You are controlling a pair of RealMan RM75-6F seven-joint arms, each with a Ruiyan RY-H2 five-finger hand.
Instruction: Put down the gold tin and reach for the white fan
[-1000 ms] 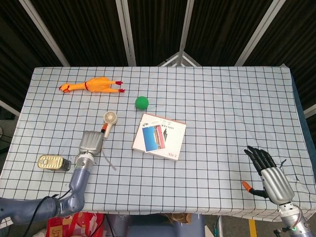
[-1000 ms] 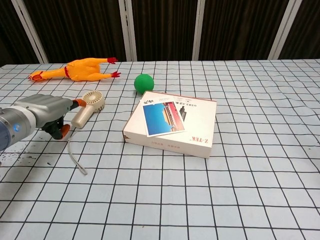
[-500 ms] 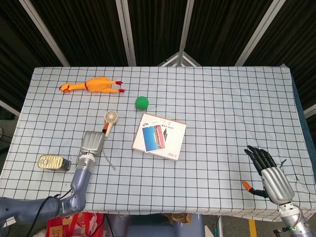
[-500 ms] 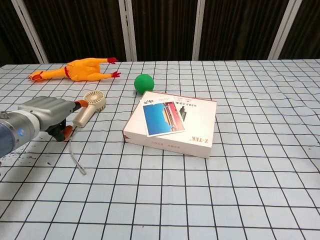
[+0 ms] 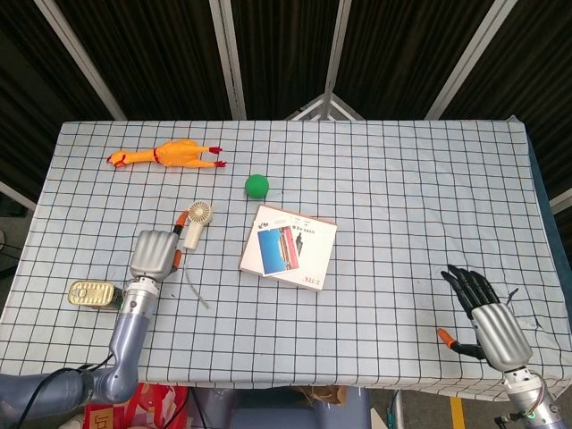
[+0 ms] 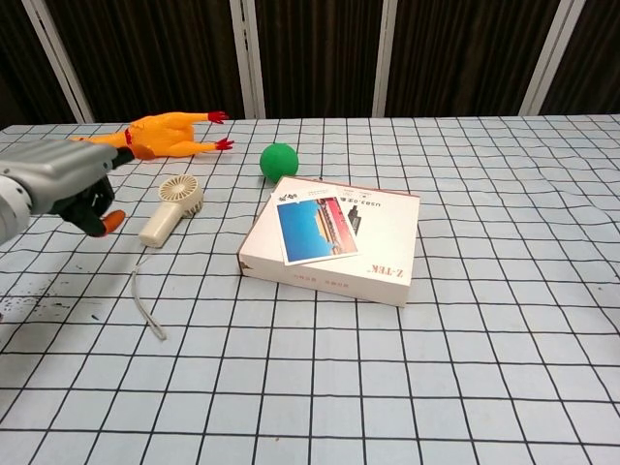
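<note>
The gold tin [image 5: 92, 293] lies flat on the checked cloth near the front left edge, with nothing touching it. My left hand [image 5: 154, 253] hovers to its right and holds nothing, fingers bent downward. It is just left of the white fan [image 5: 197, 219], its orange thumb tip close beside the fan's handle. In the chest view the left hand [image 6: 63, 184] is raised above the cloth, left of the fan [image 6: 172, 208], and apart from it. My right hand [image 5: 487, 322] rests at the front right with its fingers spread and empty.
A white box [image 5: 289, 248] lies right of the fan, with a green ball [image 5: 256, 185] behind it. A rubber chicken [image 5: 165, 154] lies at the back left. A thin white cable [image 6: 145, 305] trails on the cloth in front of the fan.
My left hand has risen off the cloth and shifted a little to the left and back, beside the fan's handle. The tin, the fan and the right hand have not moved.
</note>
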